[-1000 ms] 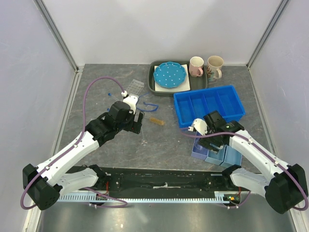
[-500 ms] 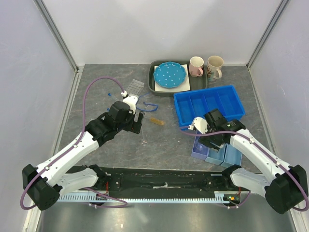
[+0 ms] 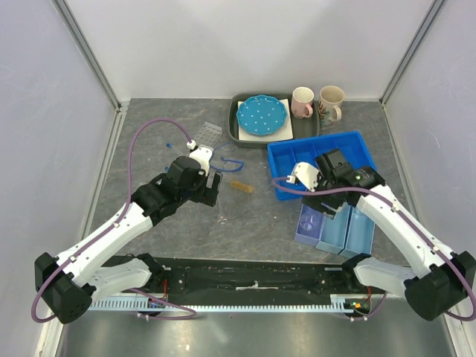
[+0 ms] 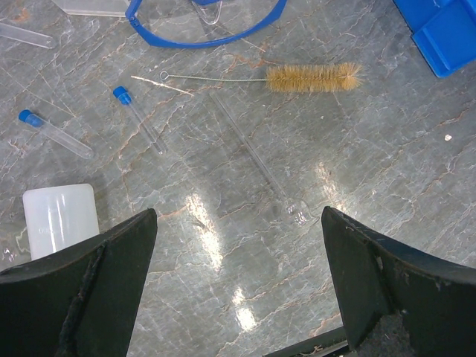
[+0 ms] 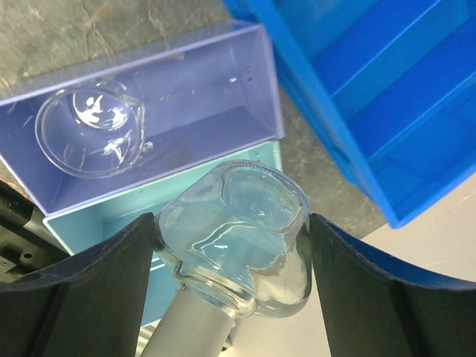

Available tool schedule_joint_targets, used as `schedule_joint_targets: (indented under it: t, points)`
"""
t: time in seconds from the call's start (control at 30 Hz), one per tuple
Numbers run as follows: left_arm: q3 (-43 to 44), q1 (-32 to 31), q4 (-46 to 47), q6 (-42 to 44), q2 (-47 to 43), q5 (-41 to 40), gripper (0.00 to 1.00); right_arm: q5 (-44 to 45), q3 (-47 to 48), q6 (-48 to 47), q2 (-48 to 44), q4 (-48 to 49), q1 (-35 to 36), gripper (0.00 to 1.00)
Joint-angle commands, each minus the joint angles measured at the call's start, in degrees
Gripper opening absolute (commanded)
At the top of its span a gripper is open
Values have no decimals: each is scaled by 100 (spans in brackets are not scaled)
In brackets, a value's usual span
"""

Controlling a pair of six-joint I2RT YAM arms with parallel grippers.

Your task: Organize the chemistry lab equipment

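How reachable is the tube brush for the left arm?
Probably yes: the left gripper is open and empty, the tube brush lies free just ahead, with only a thin rod between.

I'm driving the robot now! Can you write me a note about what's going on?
Left gripper: open, hovering over the table, holding nothing.
Right gripper: shut on a glass flask, above the small bins by the blue tray.
Still to move: a glass dish lies in the lavender bin.
Left: place the flask, then the brush, blue-capped tubes and thin rod lying loose under the left arm.
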Motion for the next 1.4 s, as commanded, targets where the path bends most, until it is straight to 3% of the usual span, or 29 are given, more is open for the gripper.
schedule_joint_targets:
  t: [0.0, 0.53, 0.73, 0.9, 1.13, 1.23, 1.27, 1.37]
  points:
    - [0, -13, 214, 174, -75, 5, 98, -110, 793, -265, 452, -55, -9, 47]
    - [-18, -22, 206, 200, -58, -74, 98, -1367, 3579, -371, 3617, 138, -746, 47]
    - [-18, -22, 214, 218, -40, -65, 98, -1885, 4037, -1328, 4391, -160, -1326, 49]
    - [-9, -13, 197, 218, 30, -48, 98, -1894, 4441, -2251, 5084, -625, -1398, 51]
    - [0, -13, 188, 218, 144, -109, 98, -1921, 4828, -2604, 5762, -793, -1398, 54]
    - [-9, -13, 188, 218, 188, -109, 98, -1815, 4881, -2674, 5956, -793, -1398, 66]
    - [0, -13, 188, 218, 188, -109, 98, -1806, 4881, -2692, 5983, -802, -1398, 76]
    - [-9, -13, 179, 226, 189, -109, 98, -1859, 4907, -2727, 5904, -828, -1398, 90]
